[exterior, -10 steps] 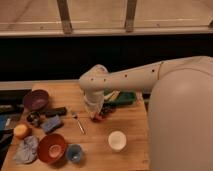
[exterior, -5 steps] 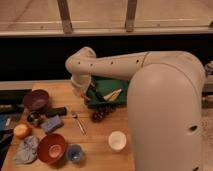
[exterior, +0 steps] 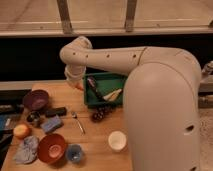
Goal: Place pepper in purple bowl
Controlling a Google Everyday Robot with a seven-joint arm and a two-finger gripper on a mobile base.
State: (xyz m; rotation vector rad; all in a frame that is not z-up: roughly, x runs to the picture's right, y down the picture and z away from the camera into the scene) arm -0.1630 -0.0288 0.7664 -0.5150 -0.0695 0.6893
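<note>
Your gripper (exterior: 75,80) hangs over table (exterior: 100,135) back edge, just left of green tray (exterior: 86,93). Red-orange pepper (exterior: 79,86) at its tip. Grip opening: shut. Purple bowl (exterior: 36,100) sits apart, further left.

The hand (exterior: 76,83) hangs under the bent white forearm (exterior: 107,57), at the left rim of the green rectangular tray (exterior: 102,78), and blurs into the wrist. The slim red-orange pepper (exterior: 80,87) shows at it only as a speck; whether it is held cannot be told. The rounded white robot body (exterior: 160,110) hides the tray's right end and the right side of the wooden worktop (exterior: 95,142). The picture's left edge cuts off a flat blue object (exterior: 4,122).
</note>
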